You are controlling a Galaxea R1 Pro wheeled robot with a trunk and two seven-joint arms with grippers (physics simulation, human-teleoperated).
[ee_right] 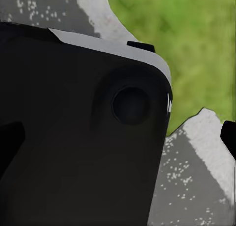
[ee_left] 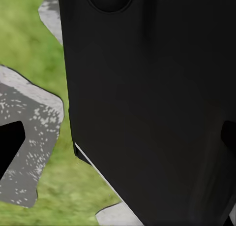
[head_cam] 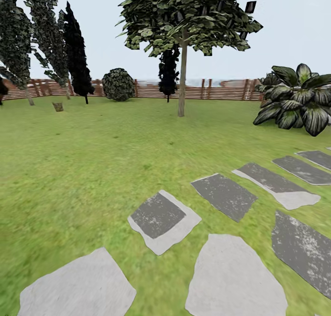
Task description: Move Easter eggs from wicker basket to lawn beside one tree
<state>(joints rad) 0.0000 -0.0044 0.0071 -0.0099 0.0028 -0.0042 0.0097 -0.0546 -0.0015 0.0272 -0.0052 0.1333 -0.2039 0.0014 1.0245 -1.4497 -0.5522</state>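
Far left on the lawn point(head_cam: 82, 169), tall dark trees point(head_cam: 46, 36) stand before the wooden fence point(head_cam: 147, 90), with a small brown object point(head_cam: 58, 106), perhaps the wicker basket, too small to tell, near them. A round bush point(head_cam: 118, 84) follows, then the pale-trunked tree point(head_cam: 183, 72) at centre far. Grey stepping stones point(head_cam: 163, 220) run near and rightward toward a broad-leaved plant point(head_cam: 296, 100). Both wrist views show dark robot body over grass and stone; I cannot tell how either gripper's jaws stand.
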